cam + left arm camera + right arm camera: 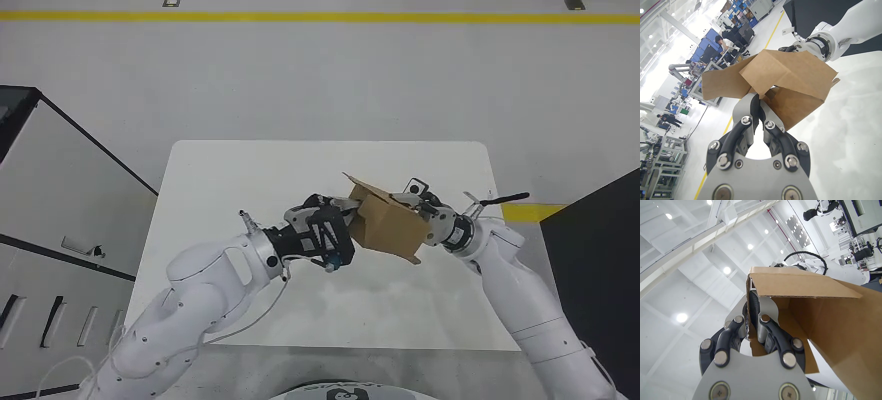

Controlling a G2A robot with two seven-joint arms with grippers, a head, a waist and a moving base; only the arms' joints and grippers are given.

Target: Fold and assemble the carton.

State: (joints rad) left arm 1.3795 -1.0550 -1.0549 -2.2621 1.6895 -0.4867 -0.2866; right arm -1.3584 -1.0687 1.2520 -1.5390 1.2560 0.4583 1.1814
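Above the middle of the table (pixel 230 180), lifted clear: half-formed carton (pixel 388 228), flaps loose; pinched at a flap by left gripper (pixel 757 100); clamped at the opposite wall by right gripper (pixel 751 306); probably braced from both sides for folding flaps freely.

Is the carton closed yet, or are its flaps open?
Open. The carton, pinched by the left gripper and right gripper, has a flap sticking out unfolded, and the right wrist view looks into its hollow inside.

a white table (pixel 220 190) with rounded corners stands on pale grey floor (pixel 300 80).
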